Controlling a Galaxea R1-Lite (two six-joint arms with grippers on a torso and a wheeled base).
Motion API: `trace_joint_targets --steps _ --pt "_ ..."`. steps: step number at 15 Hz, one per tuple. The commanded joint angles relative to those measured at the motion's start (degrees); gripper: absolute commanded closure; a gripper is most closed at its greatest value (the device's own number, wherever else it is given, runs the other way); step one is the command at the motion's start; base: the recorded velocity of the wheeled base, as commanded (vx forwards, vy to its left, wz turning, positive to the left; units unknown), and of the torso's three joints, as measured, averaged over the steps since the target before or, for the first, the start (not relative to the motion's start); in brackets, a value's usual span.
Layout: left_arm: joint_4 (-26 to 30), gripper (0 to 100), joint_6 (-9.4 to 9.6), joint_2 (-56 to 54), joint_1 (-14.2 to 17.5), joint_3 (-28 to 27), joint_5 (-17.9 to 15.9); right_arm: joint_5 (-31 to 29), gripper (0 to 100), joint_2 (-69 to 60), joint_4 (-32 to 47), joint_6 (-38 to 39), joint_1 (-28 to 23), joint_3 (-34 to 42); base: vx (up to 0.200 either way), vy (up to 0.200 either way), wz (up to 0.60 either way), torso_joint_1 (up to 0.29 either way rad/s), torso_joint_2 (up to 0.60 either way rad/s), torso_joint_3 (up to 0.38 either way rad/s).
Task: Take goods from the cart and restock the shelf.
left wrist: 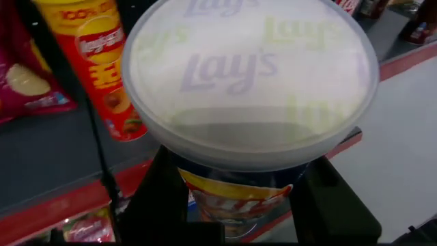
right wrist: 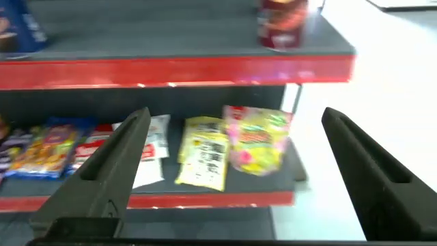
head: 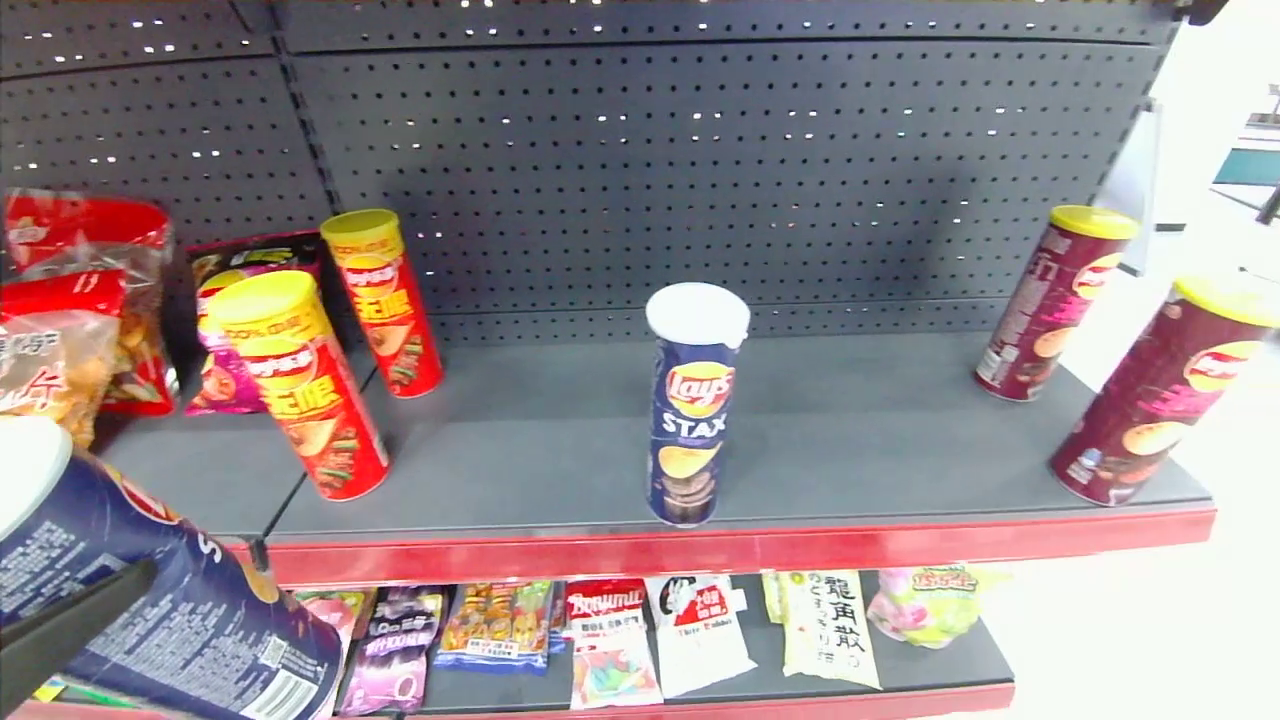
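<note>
Left gripper (left wrist: 242, 205) clamps a blue chip can (left wrist: 249, 75) before the grey, red-edged shelf (head: 850, 420); right gripper (right wrist: 235, 119) stands spread open.

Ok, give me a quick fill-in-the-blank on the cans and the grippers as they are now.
1. The left gripper holds a blue can with a ____ lid.
2. Both red cans on the shelf have ____ lids.
3. At the shelf's right end stand ____ maroon cans.
4. The right gripper has its fingers ____, holding nothing.
Missing words: white; yellow; two; open.
</note>
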Motion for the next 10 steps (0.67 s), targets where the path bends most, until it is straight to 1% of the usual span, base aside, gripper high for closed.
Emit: trace_joint_targets --steps 1,4,5,7,8,10 --pt "0.0 100 -0.01 0.2 0.0 -0.2 0.0 0.0 0 0.1 0.0 -0.1 0.0 0.0 0.0 0.0 -0.6 0.002 0.01 0.002" --pt "0.0 100 -0.01 0.9 0.0 -0.2 0.0 0.0 0 0.1 0.0 -0.1 0.0 0.0 0.0 0.0 0.0 0.0 0.0 0.0" --pt "-0.3 100 0.17 3.0 0.0 -0.6 0.0 0.0 0 0.0 0.0 0.0 0.0 0.0 0.0 0.0 0.0 0.0 0.0 0.0" --pt "-3.8 100 0.17 7.7 0.0 -1.3 0.0 0.0 0 0.1 0.0 0.0 0.0 0.0 0.0 0.0 0.0 0.0 0.0 0.0" --pt "-6.1 100 0.17 11.0 -0.5 -2.8 -0.1 0.0 0 0.1 0.0 0.0 0.0 0.0 0.0 0.0 0.0 0.0 0.0 0.0" --pt "-8.2 100 0.08 17.8 -3.2 -7.4 0.1 0.0 0 0.1 0.0 0.0 0.0 0.0 0.0 0.0 0.0 0.0 0.0 0.0"
